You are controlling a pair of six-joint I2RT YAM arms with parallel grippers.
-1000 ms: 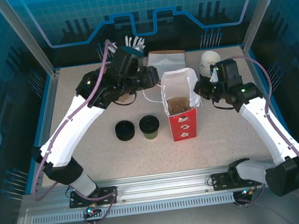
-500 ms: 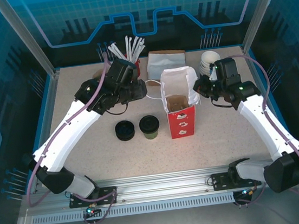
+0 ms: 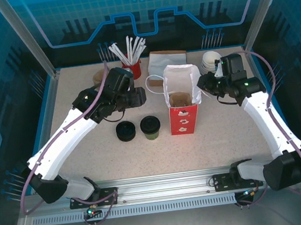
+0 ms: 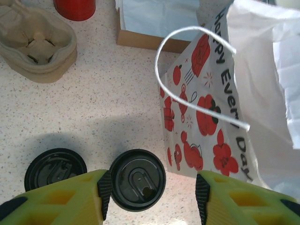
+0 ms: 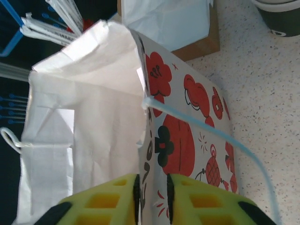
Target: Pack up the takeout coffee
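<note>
1. Top view: takeout coffee [image 3: 151, 127] stands upright on the table [image 3: 90, 158], lid on, between the low black lid stack [image 3: 126, 131] and the red-and-white paper bag [image 3: 183, 107]. It is just beside both and outside the bag.
2. Left wrist view: coffee lid [image 4: 137, 179] seen from above, lid stack [image 4: 55, 168] to its left, bag's printed side [image 4: 206, 108] to its right, with a white handle loop [image 4: 197, 70] arching out.
3. Left gripper [image 3: 137, 97] is about half open. In the wrist view [image 4: 152, 187] the lid lies between the yellow fingers [image 4: 61, 197], close to the left-hand pad. Can't tell if they touch.
4. Right gripper [image 3: 202, 84] is at the bag's upper right rim. Its wrist view [image 5: 152, 192] shows the fingers nearly together, but opening, no longer pinching the bag wall [image 5: 93, 117].
5. The left wrist view also shows a brown cup carrier [image 4: 37, 47], and the top view shows white straws in a red cup [image 3: 131, 70], a napkin box [image 3: 166, 61] and stacked cups [image 3: 210, 61].
</note>
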